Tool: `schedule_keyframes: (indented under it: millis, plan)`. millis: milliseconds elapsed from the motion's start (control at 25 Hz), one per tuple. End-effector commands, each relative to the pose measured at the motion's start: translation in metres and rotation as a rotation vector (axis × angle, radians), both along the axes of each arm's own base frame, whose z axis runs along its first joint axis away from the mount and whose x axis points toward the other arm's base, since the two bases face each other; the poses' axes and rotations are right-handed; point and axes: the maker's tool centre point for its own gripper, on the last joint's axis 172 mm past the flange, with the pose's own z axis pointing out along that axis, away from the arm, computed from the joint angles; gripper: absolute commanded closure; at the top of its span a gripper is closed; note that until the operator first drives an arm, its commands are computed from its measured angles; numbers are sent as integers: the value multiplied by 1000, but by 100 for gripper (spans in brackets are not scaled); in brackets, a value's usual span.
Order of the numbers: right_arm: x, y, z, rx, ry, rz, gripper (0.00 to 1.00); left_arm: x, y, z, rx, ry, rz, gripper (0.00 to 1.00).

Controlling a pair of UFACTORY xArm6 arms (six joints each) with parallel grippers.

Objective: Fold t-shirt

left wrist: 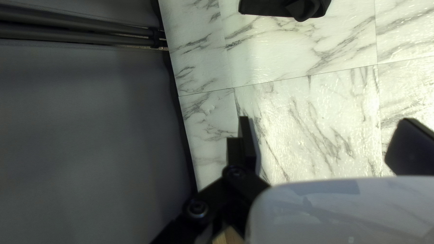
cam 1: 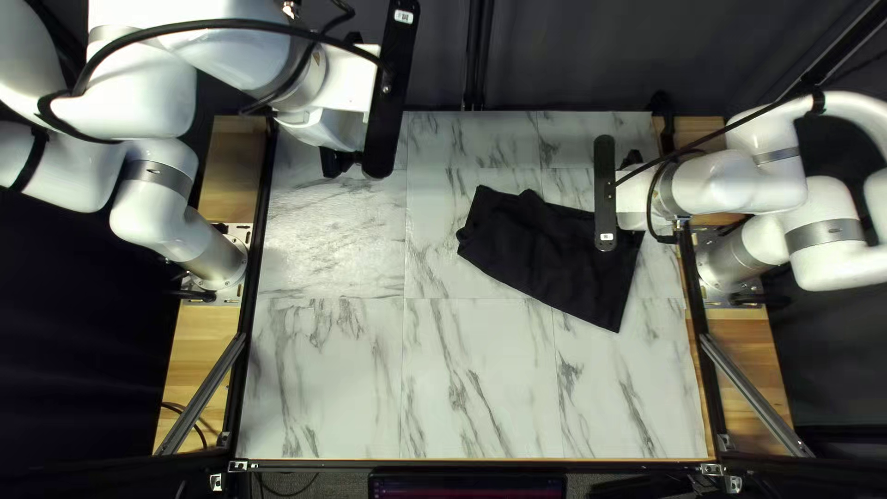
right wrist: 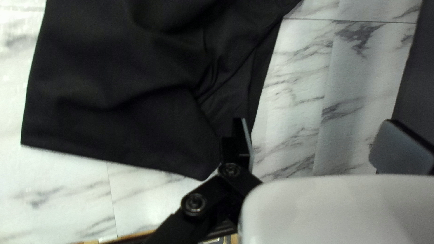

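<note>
- Supporting of the work is provided by the table (cam 1: 323,379), on whose far right portion the garment is carried; its near half is left free, presumably as room for later folds.
- The left arm (cam 1: 162,208) is raised over the far left area, well apart from the cloth; clearance for a fold made from the other side is probably intended.
- The right arm (cam 1: 739,185) is extended inward from the table's right edge, so that the garment's wide end can be reached.
- The t-shirt (cam 1: 554,268) is laid on the table, right of centre in the top left view and nearer the right arm's base. Its long axis is slanted: the narrow end is pointed at the far left, the wide end at the near right. A lengthwise half-fold is suggested by the tapered outline, but the layers cannot be counted.
- The left gripper (left wrist: 326,121) is spread, with nothing pinched; only bare table is seen between its fingers.
- The right gripper (right wrist: 314,121) is likewise spread. One finger is lined up with the cloth's far edge, close to a hem corner, and the other is set over bare table; contact cannot be confirmed. A pinch of that edge is likely called for next; if the gripper is set too high, the cloth may be missed.
</note>
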Motion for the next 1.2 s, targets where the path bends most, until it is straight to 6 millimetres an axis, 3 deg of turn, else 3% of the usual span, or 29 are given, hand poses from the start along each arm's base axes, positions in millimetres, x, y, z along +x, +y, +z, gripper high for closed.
schedule_keyframes:
  millis: [40,200,320,360,760,1200]
  plan:
    - [18,10,-26,50,16,-6,0,0,0,0,0,0,0,0]
    - [20,12,-50,74,36,-18,0,0,0,0,0,0,0,0]
    - [9,15,-61,88,53,-25,6,0,0,0,0,0,0,0]
    - [5,18,-62,92,55,-27,2,0,0,0,0,0,0,0]
    - [5,18,-41,50,34,-75,0,0,0,0,0,0,0,0]
    - [2,21,-40,53,23,-76,0,0,0,0,0,0,0,0]
